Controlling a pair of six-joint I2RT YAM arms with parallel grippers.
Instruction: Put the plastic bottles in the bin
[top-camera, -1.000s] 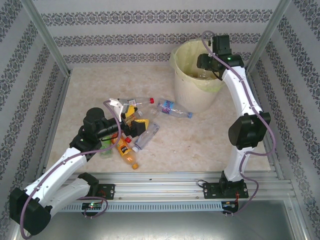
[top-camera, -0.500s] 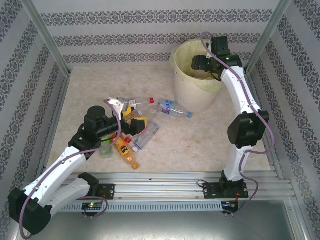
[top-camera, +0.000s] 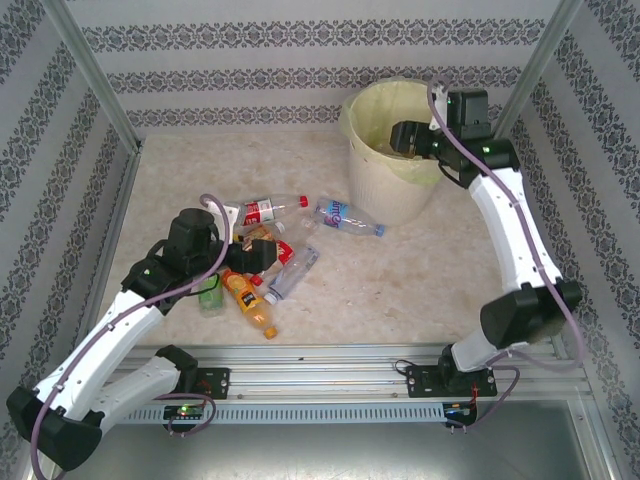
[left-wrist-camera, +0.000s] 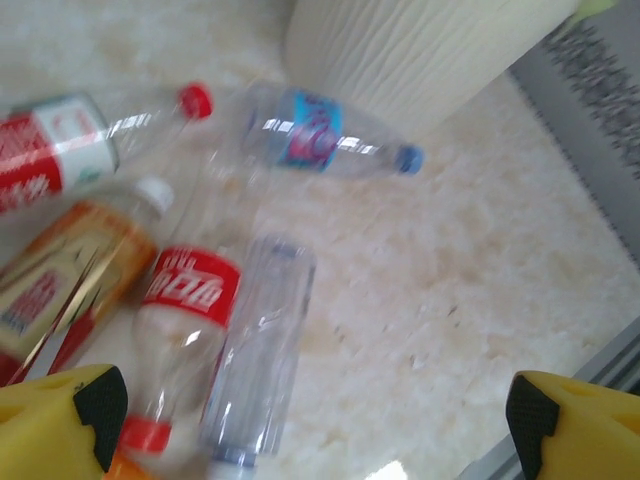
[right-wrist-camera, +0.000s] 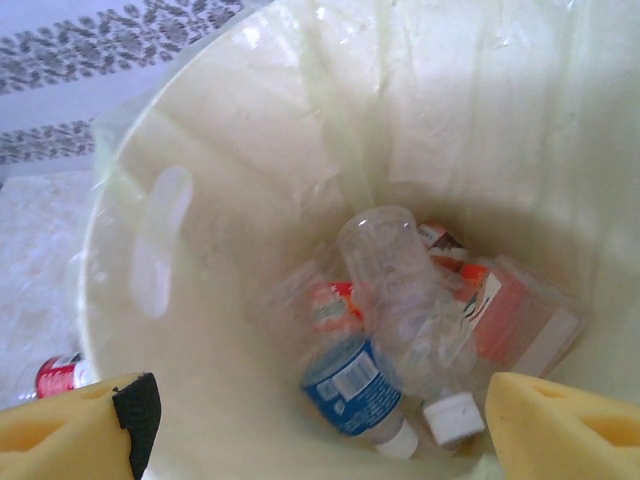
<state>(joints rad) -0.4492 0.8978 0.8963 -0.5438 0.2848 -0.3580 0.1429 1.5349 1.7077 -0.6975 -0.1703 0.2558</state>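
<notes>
We reckon the drop step is closing: our right gripper (right-wrist-camera: 320, 425) hangs over the bin (top-camera: 385, 195), fingers spread and empty, with bottles (right-wrist-camera: 395, 290) lying inside. Left of the bin, our left gripper (left-wrist-camera: 312, 420) hovers released above the loose plastic bottles (left-wrist-camera: 260, 340). Next: lower, pinch one.

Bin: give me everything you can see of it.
The bin is a round cream-white plastic bucket, ribbed outside, lined with a pale yellow-green translucent bag folded over its rim. It stands upright just right of centre on the table, by the back wall. Several plastic bottles lie at its bottom, one blue-labelled. The open right gripper hovers above its mouth.
</notes>
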